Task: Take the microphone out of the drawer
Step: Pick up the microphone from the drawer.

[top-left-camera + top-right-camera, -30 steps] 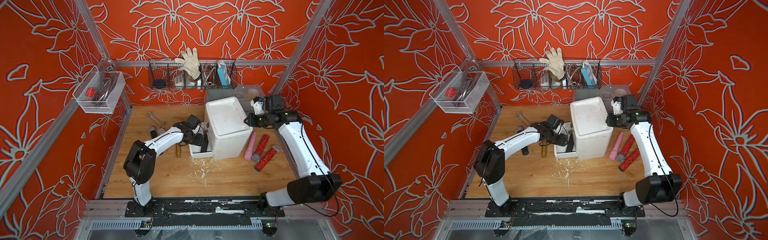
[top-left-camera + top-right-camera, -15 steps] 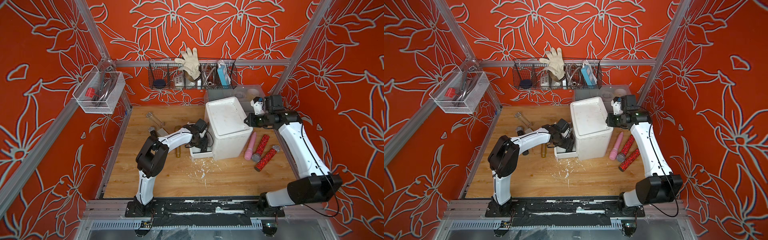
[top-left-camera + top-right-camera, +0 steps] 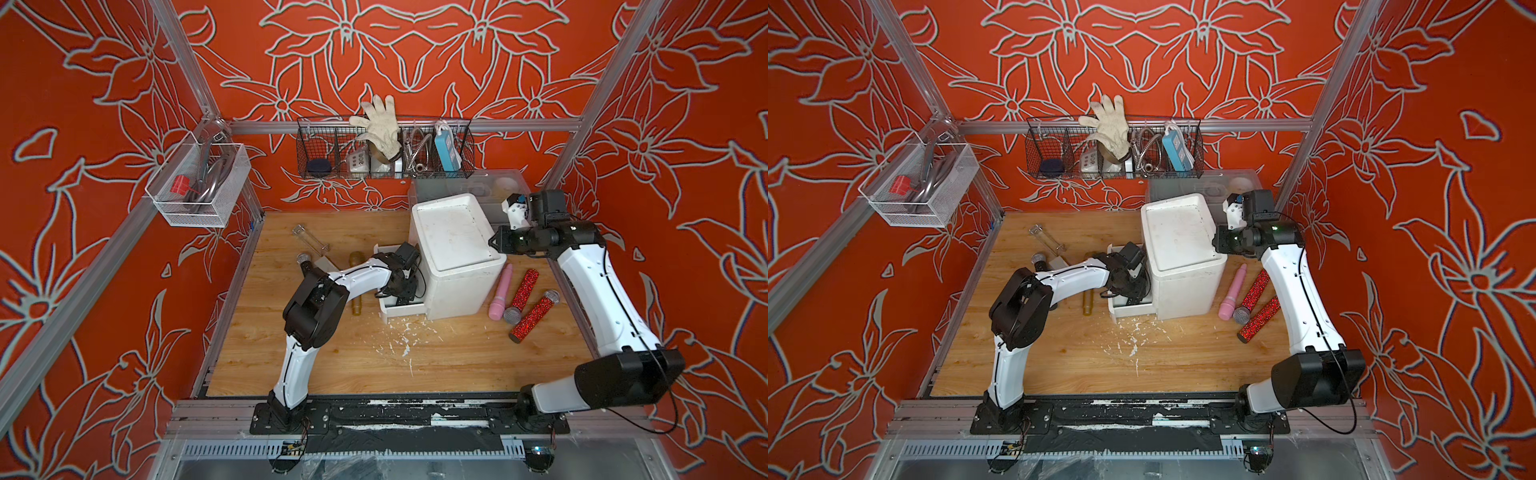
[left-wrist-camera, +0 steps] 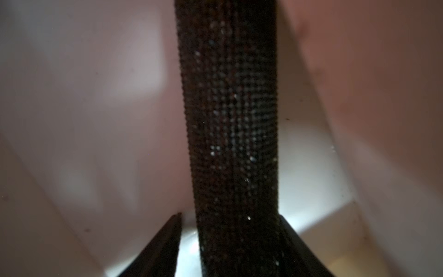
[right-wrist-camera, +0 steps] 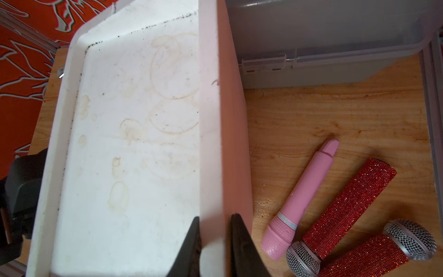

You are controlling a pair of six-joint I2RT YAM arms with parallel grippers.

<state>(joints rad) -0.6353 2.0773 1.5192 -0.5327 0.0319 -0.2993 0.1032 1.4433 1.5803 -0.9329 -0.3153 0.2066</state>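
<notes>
Presently, mid-grasp, the left gripper (image 4: 229, 215) straddles the dark microphone (image 4: 230, 108) in the drawer (image 3: 401, 309), at nine o'clock of the cabinet (image 3: 453, 237), with its jaws not yet clamped. The right gripper (image 5: 215, 217) pinches the cabinet's rim. Next it likely needs to squeeze, then lift.

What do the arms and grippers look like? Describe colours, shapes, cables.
Left arm and right arm: white curved shells, black joints, thin black cables alongside. Left gripper and right gripper: black, with tapered fingers.
</notes>
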